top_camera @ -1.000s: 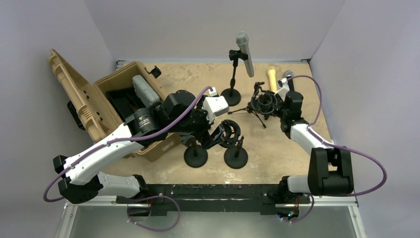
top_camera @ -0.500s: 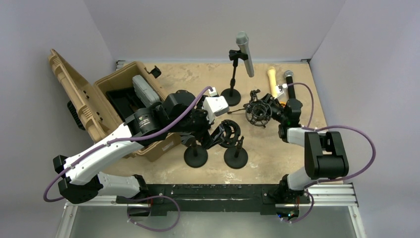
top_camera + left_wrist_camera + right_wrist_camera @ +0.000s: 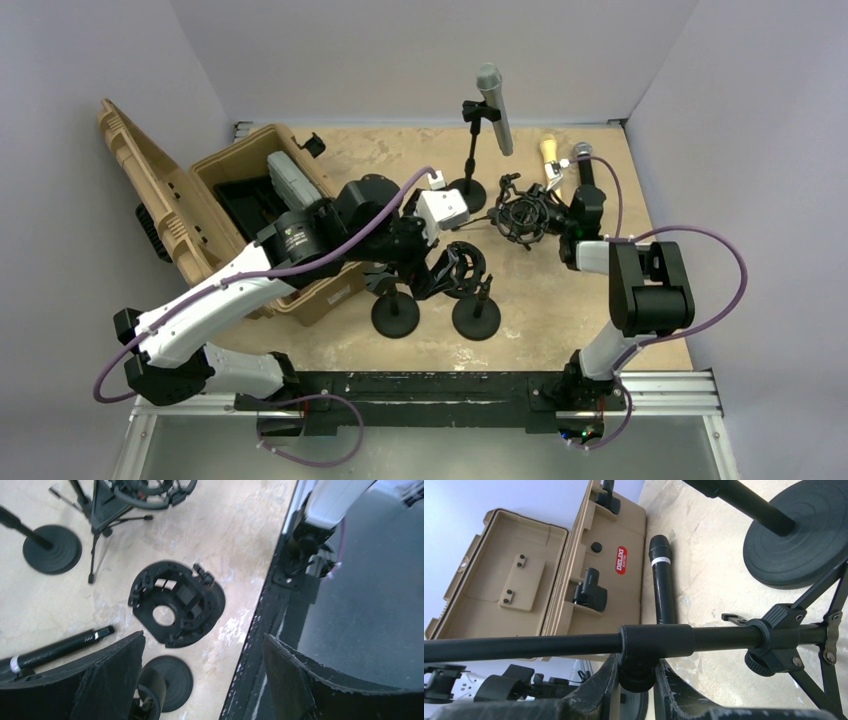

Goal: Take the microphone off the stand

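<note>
A silver microphone (image 3: 495, 105) sits tilted in the clip of a black stand with a round base (image 3: 466, 190) at the back of the table; neither gripper touches it. My left gripper (image 3: 410, 250) hangs open and empty (image 3: 203, 637) above a loose black shock mount (image 3: 175, 602) and a round base (image 3: 167, 682). My right gripper (image 3: 560, 215) is shut (image 3: 638, 662) on the knob of a black tripod stand's pole (image 3: 659, 640). That tripod stand carries a shock mount (image 3: 520, 215).
An open tan case (image 3: 230, 210) stands at the left, also in the right wrist view (image 3: 524, 570). A black microphone (image 3: 663, 580) lies beside it. A beige microphone (image 3: 548, 155) and a black one (image 3: 583, 160) lie at back right. Two round-base stands (image 3: 476, 318) stand near the front.
My right arm has folded in and its gripper has moved slightly left, shifting the tripod stand a little. My left wrist has barely moved.
</note>
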Controlling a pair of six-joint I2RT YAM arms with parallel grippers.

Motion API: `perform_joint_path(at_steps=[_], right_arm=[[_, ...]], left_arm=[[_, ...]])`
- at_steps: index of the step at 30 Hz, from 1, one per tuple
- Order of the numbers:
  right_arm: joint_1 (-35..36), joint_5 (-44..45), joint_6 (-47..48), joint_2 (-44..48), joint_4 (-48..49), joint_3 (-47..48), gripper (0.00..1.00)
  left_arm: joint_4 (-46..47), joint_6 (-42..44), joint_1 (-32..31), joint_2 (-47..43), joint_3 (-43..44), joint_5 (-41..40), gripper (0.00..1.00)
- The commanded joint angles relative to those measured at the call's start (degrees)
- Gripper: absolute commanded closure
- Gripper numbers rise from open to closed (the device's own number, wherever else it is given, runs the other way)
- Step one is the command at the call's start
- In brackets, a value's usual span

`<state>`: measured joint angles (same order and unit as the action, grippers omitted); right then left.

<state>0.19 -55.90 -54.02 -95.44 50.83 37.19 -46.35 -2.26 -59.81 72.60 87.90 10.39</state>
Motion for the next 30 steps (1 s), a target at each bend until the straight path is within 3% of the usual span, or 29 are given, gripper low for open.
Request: perform_joint_path(at_steps=[1,5,10,13,20,24,30], right_arm=[[-0.01,-5.39,6.68,-1.83,-7.7,3.99,1.0],[-0.01,-6.08,10.14,-3.55,-11.62,6.08,1.0],[0.47,-6.21,10.02,-5.59,-10.49,6.77,1.0],[0.86,-4.76,11.54,-5.21,-11.96,8.28,1.0],[0.87,-5.1,7.62,-4.59,-6.99,6.56,1.0],[0.87,-4.75,8.15,-4.32,-7.9,7.0,1.0],[0.88,-4.32,8.27,-4.45,-8.42,7.79,1.0]], left_arm=[[-1.4,-4.98,0.65,3.53,12.56,5.72,0.15],[-4.41,-10.19,1.46,11.5,25.62,4.27,0.14],[0.01,-20.68,7.41,22.0,31.58,10.16,0.14],[2.42,-21.0,9.53,27.35,34.29,9.05,0.14],[9.06,-23.22,13.47,34.64,36.06,8.73,0.14],[10.37,-23.82,13.84,37.08,36.08,6.64,0.2],[17.87,-33.01,14.0,36.86,28.25,9.54,0.24]])
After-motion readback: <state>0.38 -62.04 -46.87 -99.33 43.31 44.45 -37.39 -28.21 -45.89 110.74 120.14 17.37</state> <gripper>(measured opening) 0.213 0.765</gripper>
